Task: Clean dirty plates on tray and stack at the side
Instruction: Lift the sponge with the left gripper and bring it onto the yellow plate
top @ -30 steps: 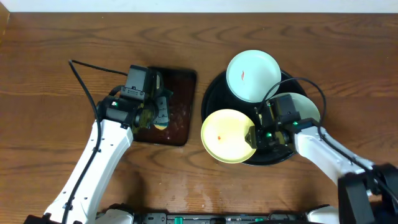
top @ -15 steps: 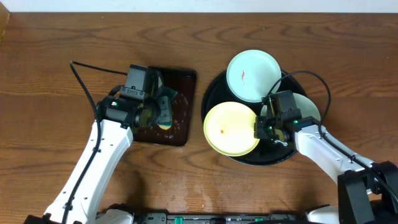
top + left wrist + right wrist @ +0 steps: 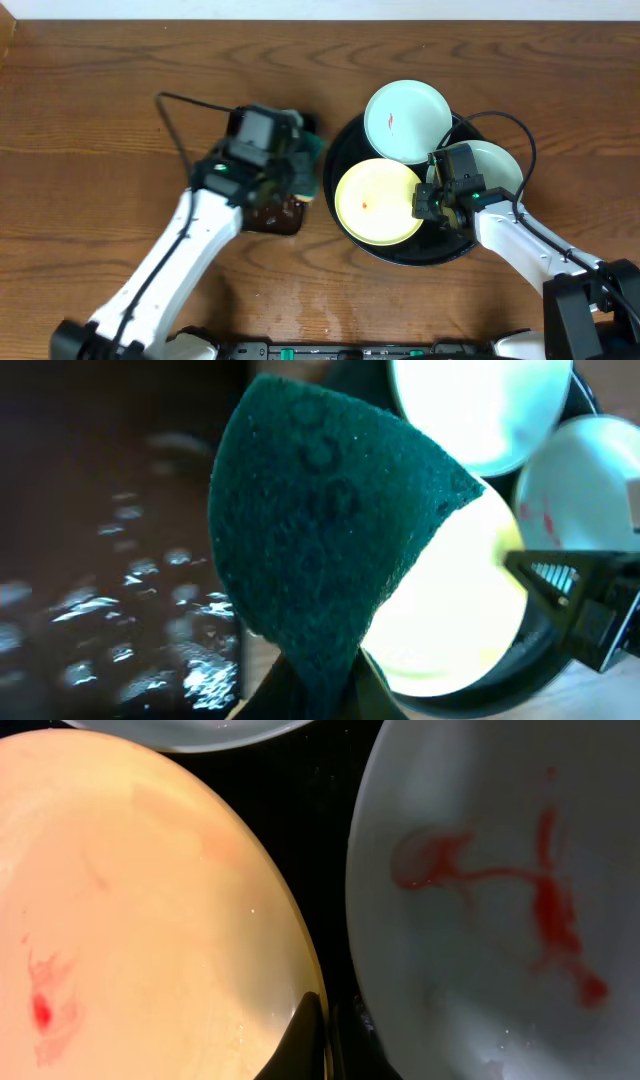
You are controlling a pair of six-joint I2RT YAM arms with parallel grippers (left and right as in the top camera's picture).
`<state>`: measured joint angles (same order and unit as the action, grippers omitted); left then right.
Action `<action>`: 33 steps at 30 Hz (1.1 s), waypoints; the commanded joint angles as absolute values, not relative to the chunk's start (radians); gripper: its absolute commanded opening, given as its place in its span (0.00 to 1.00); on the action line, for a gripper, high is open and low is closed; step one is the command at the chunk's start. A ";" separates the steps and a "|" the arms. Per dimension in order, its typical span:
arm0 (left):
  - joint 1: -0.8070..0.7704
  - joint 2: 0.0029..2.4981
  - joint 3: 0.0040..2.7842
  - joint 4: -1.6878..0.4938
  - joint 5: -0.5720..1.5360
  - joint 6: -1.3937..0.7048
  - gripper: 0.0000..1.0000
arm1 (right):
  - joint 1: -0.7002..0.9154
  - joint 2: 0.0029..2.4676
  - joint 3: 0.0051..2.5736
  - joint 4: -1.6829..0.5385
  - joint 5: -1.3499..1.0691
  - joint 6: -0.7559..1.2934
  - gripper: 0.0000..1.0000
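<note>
Nearest, low in the overhead view, the right gripper [image 3: 424,203] has its jaws almost shut on the right rim of the pale yellow plate [image 3: 375,203]. The right wrist view shows this thin rim between the two fingertips. The plate lies in the lower left part of the round black tray [image 3: 400,256]. It carries a small red spot [image 3: 366,206] a little left of its centre. Just to its right, partly under the right arm, lies a white plate [image 3: 500,870] with a longer red smear [image 3: 535,910]. Whether the two rims touch, I cannot tell.

Further up, beside the left rim of the black tray, the left gripper [image 3: 292,165] is clamped on a teal sponge [image 3: 320,530]. The sponge is in the air, touching no plate, and the wet rectangular tray [image 3: 100,560] is at its left. Farthest, at the upper edge of the black tray, rests the mint plate [image 3: 407,121], which has a thin red mark.

I judge that the step in hand is to wipe the yellow plate. To do it well, the right gripper should hold the rim firmly and low, so the plate does not tip or slide under pressure. The sponge should come down flat on the red spot. Short strokes directed toward the held rim seem best, because the grip then supports the push. The approach should pass below the mint plate, which is very near, so that it is not knocked.
</note>
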<state>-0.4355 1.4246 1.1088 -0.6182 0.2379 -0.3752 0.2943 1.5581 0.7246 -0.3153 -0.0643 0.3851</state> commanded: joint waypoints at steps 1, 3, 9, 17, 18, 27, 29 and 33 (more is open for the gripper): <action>-0.512 1.528 1.134 -0.550 0.297 -0.461 0.08 | 0.290 1.543 0.743 -0.321 -0.080 0.373 0.01; -0.554 1.599 1.134 -0.473 0.342 -0.493 0.07 | 0.290 1.543 0.743 -0.330 -0.080 0.372 0.01; -0.648 1.798 1.134 -0.245 0.412 -0.601 0.08 | 0.290 1.543 0.743 -0.331 -0.081 0.365 0.01; -0.689 1.998 1.134 -0.196 0.409 -0.672 0.07 | 0.290 1.543 0.743 -0.333 -0.080 0.366 0.01; -0.685 2.012 1.134 -0.212 0.400 -0.672 0.07 | 0.290 1.543 0.743 -0.333 -0.080 0.366 0.01; -0.595 1.999 1.205 -0.587 -0.022 -0.680 0.08 | 0.290 1.543 0.743 -0.337 -0.079 0.366 0.01; -0.585 1.999 1.243 -0.649 -0.078 -0.666 0.08 | 0.290 1.543 0.743 -0.339 -0.079 0.366 0.01; -0.583 1.999 1.275 -0.676 -0.129 -0.663 0.07 | 0.290 1.543 0.743 -0.348 -0.079 0.366 0.01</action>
